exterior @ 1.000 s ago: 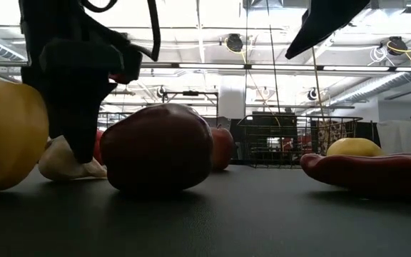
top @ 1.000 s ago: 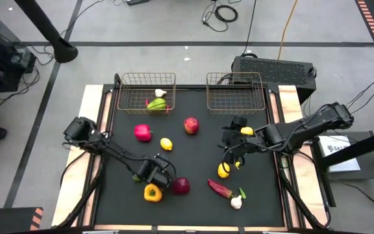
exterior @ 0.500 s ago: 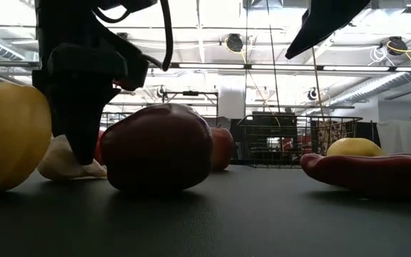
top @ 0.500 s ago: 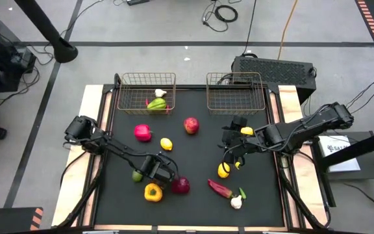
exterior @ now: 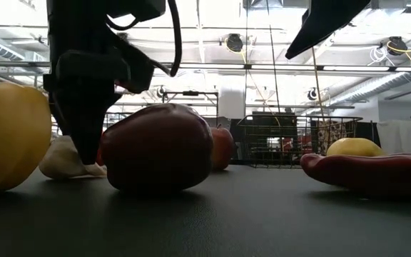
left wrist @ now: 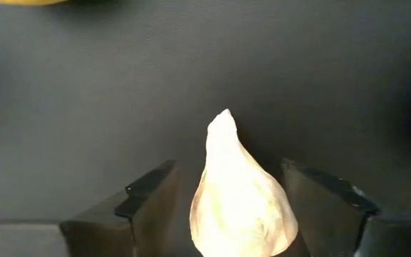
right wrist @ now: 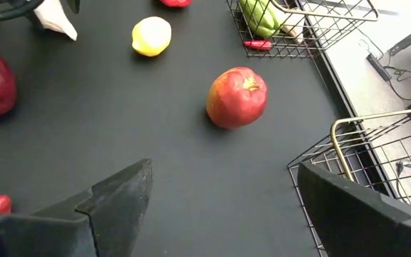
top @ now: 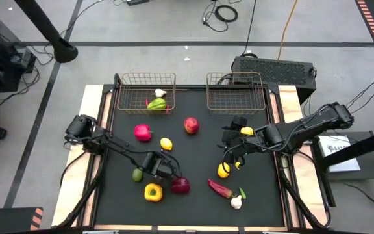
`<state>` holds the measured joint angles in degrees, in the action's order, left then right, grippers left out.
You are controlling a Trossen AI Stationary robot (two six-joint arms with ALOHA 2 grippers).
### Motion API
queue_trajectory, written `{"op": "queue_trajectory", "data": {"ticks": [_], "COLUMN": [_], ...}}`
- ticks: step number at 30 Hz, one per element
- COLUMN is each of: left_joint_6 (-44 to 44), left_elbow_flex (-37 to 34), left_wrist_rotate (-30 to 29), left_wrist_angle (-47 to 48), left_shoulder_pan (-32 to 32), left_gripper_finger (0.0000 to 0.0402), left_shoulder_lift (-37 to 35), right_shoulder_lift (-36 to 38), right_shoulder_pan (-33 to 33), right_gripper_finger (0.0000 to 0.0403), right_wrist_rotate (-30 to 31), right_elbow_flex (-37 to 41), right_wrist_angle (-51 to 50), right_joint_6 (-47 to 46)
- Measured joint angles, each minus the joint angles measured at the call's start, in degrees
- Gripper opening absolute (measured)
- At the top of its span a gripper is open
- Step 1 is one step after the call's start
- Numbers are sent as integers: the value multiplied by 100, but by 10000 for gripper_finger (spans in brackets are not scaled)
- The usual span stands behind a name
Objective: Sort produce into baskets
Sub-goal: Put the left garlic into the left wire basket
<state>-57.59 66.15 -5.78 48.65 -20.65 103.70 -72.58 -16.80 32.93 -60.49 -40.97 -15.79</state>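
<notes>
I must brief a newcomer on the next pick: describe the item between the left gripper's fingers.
Find the black mat, then the left gripper near its front, left of the dark red apple. Between its fingers lies a garlic bulb: cream-white and teardrop-shaped, unlike the yellow pepper beside it.

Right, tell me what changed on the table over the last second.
The left claw slid across the mat away from the green lime toward the dark red apple and now straddles a white garlic, fingers closing in but not yet gripping. The right claw stayed open above the mat; the produce didn't move.
</notes>
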Motion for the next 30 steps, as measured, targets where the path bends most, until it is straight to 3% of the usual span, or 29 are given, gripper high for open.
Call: {"op": "queue_trajectory", "data": {"ticks": [10, 18, 26, 30], "left_joint_6": [248, 581, 551, 702], "left_elbow_flex": [219, 394, 1114, 1202], "left_wrist_rotate": [113, 103, 107, 357], "left_wrist_angle": [507, 1030, 2124, 2276], "left_shoulder_pan": [141, 217, 212, 62], "left_gripper_finger": [214, 212, 212, 212], "left_shoulder_lift": [-31, -39, -39, -44], "right_shoulder_lift": [0, 0, 0, 0], "right_shoulder_pan": [0, -1, -2, -4], "right_gripper_finger": [338, 338, 338, 338], "right_wrist_rotate": [2, 2, 1, 2], "right_elbow_flex": [0, 0, 0, 0], "right_wrist_angle": [0, 0, -2, -7], "right_joint_6": [1, 2, 24, 22]}}
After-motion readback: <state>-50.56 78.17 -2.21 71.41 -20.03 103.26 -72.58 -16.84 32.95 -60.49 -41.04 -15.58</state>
